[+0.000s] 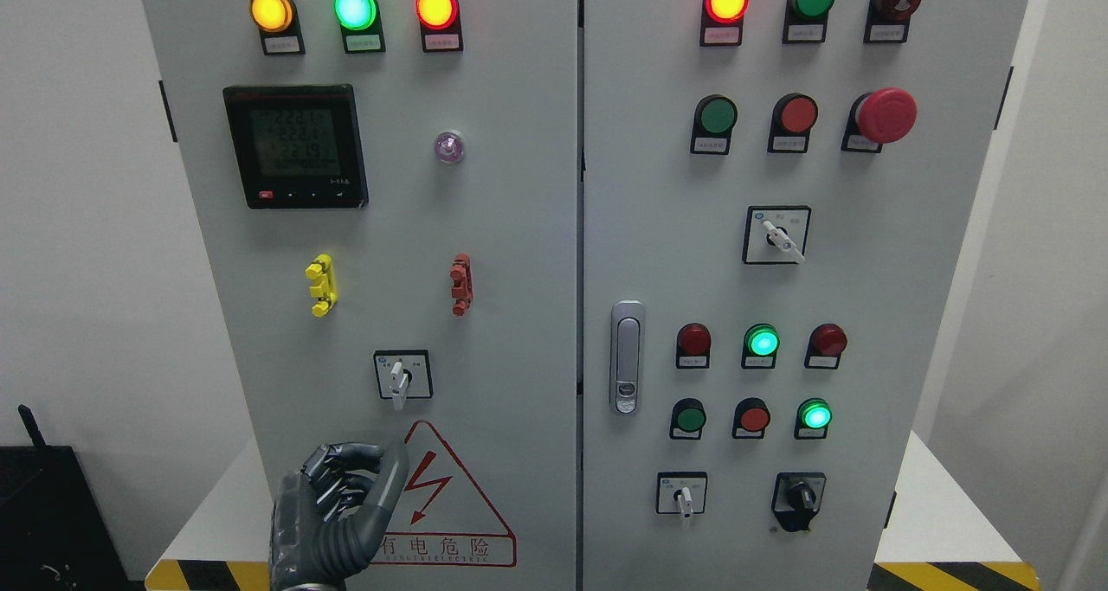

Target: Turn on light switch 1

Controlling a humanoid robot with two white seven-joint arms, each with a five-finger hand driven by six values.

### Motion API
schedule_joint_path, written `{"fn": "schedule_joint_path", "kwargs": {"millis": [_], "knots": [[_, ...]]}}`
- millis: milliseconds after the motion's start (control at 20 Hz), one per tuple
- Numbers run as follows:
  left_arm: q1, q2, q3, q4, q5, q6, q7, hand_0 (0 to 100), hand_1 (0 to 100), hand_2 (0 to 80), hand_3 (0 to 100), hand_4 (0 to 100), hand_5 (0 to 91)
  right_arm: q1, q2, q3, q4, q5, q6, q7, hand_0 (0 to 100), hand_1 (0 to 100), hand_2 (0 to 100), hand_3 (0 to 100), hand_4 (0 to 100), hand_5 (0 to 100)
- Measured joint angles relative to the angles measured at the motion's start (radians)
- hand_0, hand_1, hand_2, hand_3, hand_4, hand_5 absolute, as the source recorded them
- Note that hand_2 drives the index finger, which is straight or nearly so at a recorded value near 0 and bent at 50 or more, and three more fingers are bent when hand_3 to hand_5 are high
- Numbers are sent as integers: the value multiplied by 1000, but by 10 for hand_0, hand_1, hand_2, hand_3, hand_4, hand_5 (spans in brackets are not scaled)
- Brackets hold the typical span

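left hand (338, 509) (fingers curled, holding nothing) hovers below the rotary switch (398, 379) on the cabinet door (502, 228).

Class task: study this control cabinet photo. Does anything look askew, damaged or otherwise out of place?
Nothing looks damaged or spilled. The one thing off-straight is the upper rotary switch on the right door, its lever tilted down-right, while the left-door switch points straight down. The left hand is raised in front of the warning triangle.
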Motion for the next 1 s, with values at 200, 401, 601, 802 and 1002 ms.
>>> {"fn": "schedule_joint_path", "kwargs": {"millis": [200,401,601,802,1002], "knots": [[-10,-2,-2,1,0,3,9,166,647,505,641,718,550,0,0,0,0,0,0,0,0,0,0,0,0,0],[-20,-3,-3,3,0,5,13,161,647,506,640,718,551,0,0,0,0,0,0,0,0,0,0,0,0,0],[-33,-6,-3,5,1,20,14,154,649,507,640,719,550,0,0,0,0,0,0,0,0,0,0,0,0,0],[-45,-8,-2,8,1,34,15,149,649,507,640,720,552,0,0,0,0,0,0,0,0,0,0,0,0,0],[-55,-9,0,10,1,39,15,148,650,508,641,721,551,0,0,0,0,0,-1,0,0,0,0,0,0,0]]}}
